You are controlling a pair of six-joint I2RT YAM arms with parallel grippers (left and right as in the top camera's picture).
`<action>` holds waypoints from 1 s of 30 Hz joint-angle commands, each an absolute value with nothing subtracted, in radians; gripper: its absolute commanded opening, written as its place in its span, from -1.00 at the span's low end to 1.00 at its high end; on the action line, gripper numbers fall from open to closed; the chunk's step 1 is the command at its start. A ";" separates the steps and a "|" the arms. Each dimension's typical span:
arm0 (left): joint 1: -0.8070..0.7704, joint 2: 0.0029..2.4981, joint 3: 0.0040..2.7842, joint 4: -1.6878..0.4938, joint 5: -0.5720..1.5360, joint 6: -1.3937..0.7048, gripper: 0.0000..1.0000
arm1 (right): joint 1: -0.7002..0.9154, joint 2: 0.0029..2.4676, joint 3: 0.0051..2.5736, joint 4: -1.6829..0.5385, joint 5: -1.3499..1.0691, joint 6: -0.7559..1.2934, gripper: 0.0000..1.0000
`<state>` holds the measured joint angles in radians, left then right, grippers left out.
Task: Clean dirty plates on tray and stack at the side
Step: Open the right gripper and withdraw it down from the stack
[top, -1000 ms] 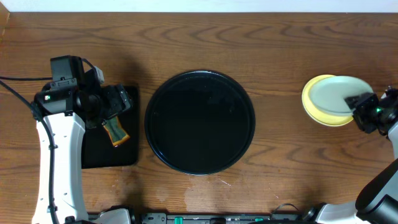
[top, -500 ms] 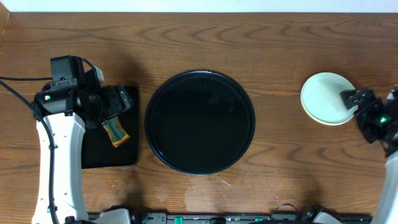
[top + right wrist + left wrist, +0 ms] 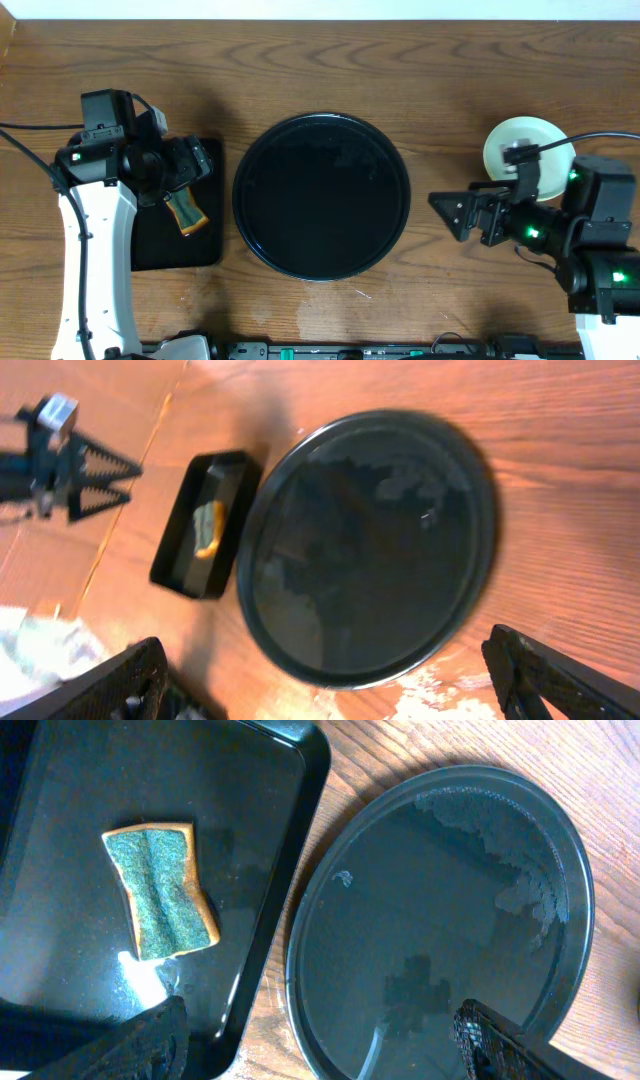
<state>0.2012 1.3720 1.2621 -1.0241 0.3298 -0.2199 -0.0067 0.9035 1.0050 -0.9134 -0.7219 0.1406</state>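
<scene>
- Overhead: the round tray [image 3: 322,196] lies bare in the middle of the counter [image 3: 440,70]. The dirty plates [image 3: 535,132] sit as one stack at the right side with a pale mint one on top. How many lie beneath I cannot tell, since the arm covers part of the pile.
- Overhead: the right gripper [image 3: 450,216] hangs between the stack and the tray, jaws spread wide and holding nothing. With nothing left on the tray, the step in hand is likely drawing that arm clear. Lift first, then swing away from the stack, minding the cable that runs just beside it.
- Left wrist: the left gripper [image 3: 325,1055] hovers wide and empty over the rectangular tray [image 3: 270,810], where the sponge [image 3: 160,890] lies flat. The sponge is best left there unless a smear turns up on a plate.
- Right wrist: only the empty round tray, the rectangular tray with the sponge, the left arm and the spread fingers show — the stack is out of frame. Clearance from the plates is better judged from above than from this camera.
</scene>
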 commanded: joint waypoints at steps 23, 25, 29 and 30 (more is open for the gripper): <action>0.205 1.368 1.274 -1.028 0.320 -0.211 0.72 | -0.039 0.153 0.410 -0.474 -0.474 -0.313 0.98; 0.205 1.368 1.274 -1.028 0.320 -0.211 0.72 | -0.039 0.087 0.312 -0.399 -0.475 -0.295 0.98; 0.205 1.368 1.274 -1.028 0.320 -0.211 0.72 | -0.039 0.002 0.137 -0.252 -0.448 -0.185 0.99; 0.205 1.368 1.274 -1.028 0.320 -0.211 0.72 | -0.038 0.006 0.093 -0.196 -0.441 -0.153 0.98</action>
<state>0.2012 1.3720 1.2621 -1.0245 0.3294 -0.2199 -0.0315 0.0280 0.1764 -0.2584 -0.4713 -0.2497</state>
